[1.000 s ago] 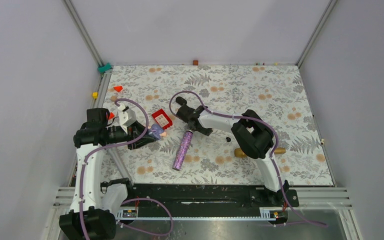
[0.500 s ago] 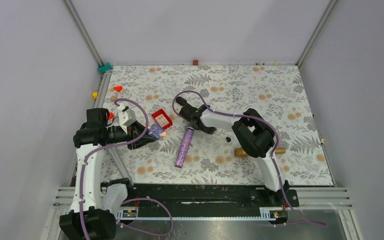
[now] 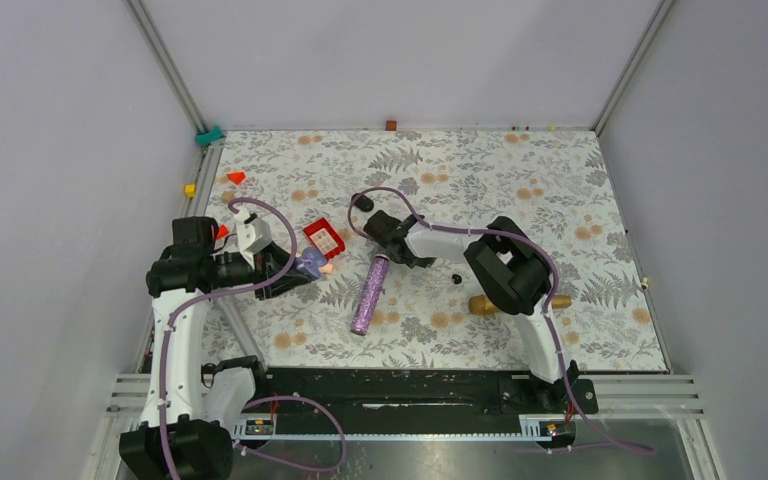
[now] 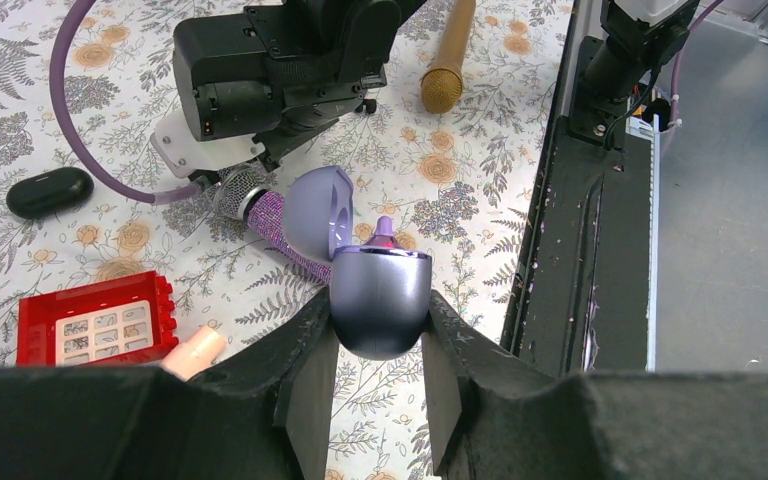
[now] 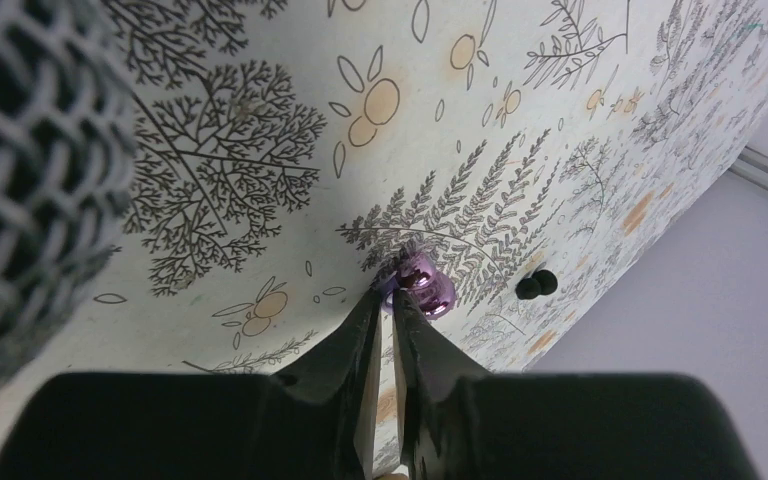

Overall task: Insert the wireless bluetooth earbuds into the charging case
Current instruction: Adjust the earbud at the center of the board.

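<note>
On the left of the table (image 3: 560, 180) I have the left gripper (image 4: 378, 325) clamped on the purple case (image 4: 380, 285), lid open to receive, while the right gripper (image 5: 390, 295) has its jaws at a slit by a purple earbud (image 5: 425, 287) on the cloth (image 5: 260, 60), pinched or not I cannot tell.
</note>
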Motion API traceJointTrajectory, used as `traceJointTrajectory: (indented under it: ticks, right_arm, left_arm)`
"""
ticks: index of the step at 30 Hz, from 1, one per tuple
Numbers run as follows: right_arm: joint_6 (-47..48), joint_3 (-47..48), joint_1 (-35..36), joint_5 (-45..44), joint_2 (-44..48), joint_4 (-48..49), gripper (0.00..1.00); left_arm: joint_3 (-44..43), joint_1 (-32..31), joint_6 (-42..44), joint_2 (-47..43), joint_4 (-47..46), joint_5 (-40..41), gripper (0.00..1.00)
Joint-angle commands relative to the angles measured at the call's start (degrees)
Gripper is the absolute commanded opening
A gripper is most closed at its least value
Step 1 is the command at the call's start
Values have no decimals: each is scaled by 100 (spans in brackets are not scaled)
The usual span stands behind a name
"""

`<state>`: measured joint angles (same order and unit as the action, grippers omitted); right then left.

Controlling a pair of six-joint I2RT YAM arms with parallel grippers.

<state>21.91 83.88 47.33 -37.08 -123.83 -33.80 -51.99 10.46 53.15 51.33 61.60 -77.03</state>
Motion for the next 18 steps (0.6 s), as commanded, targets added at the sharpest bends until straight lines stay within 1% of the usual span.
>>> traceJointTrajectory:
  ticks: [1,7,10,13,18]
  right_arm:
    - [299,-228,-99,-82,292,533,14]
    - [547,-390,-101,-120,482,868,13]
    - [554,-406,-111,86,729,872,12]
    - [505,-380,-131,488,1066,724,12]
    - [251,-155,-249,1569,1508,86,12]
  left_arm:
    - [-75,44,126,-96,-100,-352,0]
    - [-75,44,124,-105,-99,-349,0]
    - [-75,44,126,-101,-96,-364,0]
    - [-75,44,126,-97,-89,-369,0]
    - [-69,44,126,-88,-94,-375,0]
